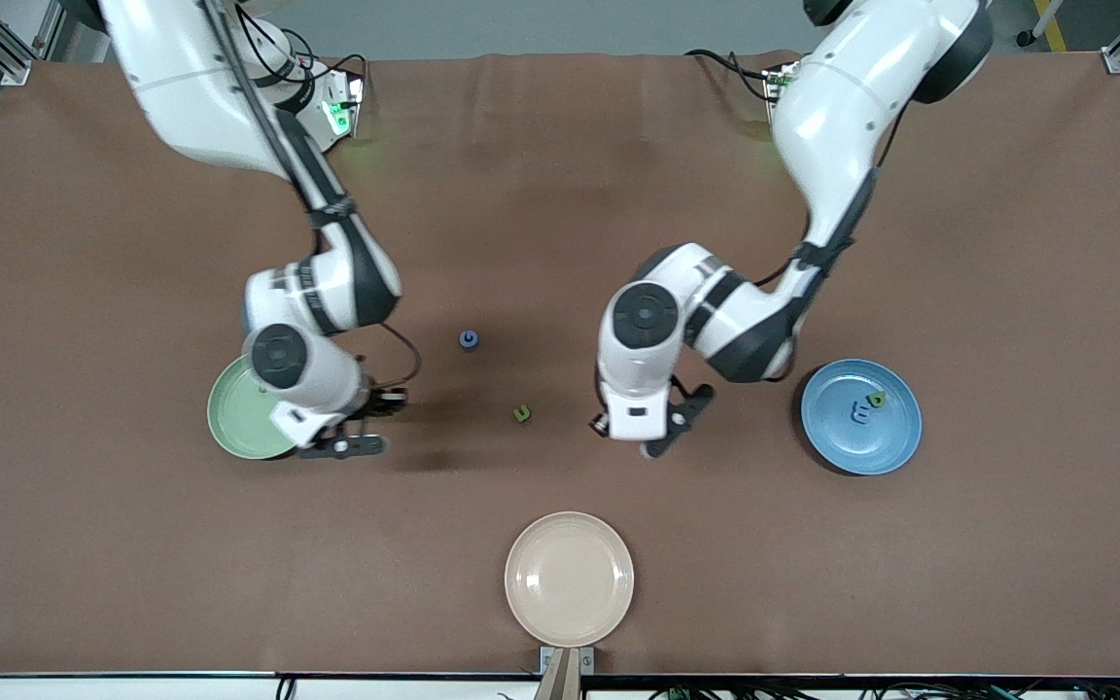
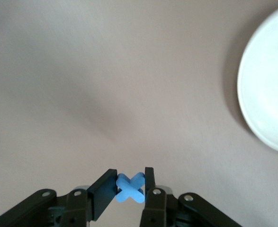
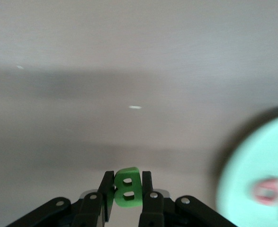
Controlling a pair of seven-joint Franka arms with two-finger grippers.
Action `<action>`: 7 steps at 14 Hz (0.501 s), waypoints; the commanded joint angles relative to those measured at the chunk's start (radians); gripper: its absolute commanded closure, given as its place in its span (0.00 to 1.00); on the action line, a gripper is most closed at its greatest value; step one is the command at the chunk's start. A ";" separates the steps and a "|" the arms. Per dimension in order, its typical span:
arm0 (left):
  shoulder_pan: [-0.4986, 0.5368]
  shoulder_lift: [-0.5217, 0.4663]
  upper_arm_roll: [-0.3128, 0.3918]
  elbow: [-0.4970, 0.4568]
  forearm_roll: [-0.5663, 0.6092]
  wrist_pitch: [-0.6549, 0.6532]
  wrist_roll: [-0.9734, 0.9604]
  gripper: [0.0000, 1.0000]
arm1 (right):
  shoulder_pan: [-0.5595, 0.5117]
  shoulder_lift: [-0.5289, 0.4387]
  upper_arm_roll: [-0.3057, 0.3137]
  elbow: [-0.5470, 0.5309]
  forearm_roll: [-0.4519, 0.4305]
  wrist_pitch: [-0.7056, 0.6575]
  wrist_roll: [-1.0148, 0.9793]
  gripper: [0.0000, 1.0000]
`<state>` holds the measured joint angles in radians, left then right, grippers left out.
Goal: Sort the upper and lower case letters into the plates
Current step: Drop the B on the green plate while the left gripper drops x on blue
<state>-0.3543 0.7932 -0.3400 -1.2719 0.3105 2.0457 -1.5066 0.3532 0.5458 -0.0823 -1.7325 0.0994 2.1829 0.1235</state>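
Note:
My left gripper (image 1: 674, 424) is shut on a blue x (image 2: 130, 188), held upright between its fingers over bare table between the green u (image 1: 521, 413) and the blue plate (image 1: 895, 442). The blue plate holds a blue E-like piece (image 1: 859, 414) and a small green letter (image 1: 877, 398). My right gripper (image 1: 370, 423) is shut on a green B (image 3: 128, 189), just beside the pale green plate (image 1: 234, 423). In the right wrist view that plate (image 3: 247, 161) holds a pink-red Q (image 3: 267, 190). A blue G (image 1: 468, 338) lies on the table between the arms.
A cream-beige plate (image 1: 569, 578) sits near the table's front edge, nearer the camera than the u. The left wrist view shows the rim of a pale round plate (image 2: 266, 94). The right arm's wrist covers part of the pale green plate.

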 commanded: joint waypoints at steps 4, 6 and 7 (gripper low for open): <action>0.305 -0.311 -0.033 -0.467 0.001 0.028 0.380 0.99 | -0.258 -0.090 0.019 -0.091 -0.004 -0.029 -0.427 0.97; 0.412 -0.356 -0.031 -0.575 0.010 0.089 0.509 0.99 | -0.309 -0.086 0.019 -0.123 -0.006 0.015 -0.501 0.96; 0.469 -0.364 -0.031 -0.613 0.030 0.137 0.544 0.99 | -0.322 -0.086 0.019 -0.163 -0.006 0.073 -0.530 0.96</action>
<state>0.0189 0.5116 -0.3592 -1.7290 0.3153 2.0892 -1.0364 0.0607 0.4776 -0.0846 -1.8173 0.0983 2.1749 -0.3538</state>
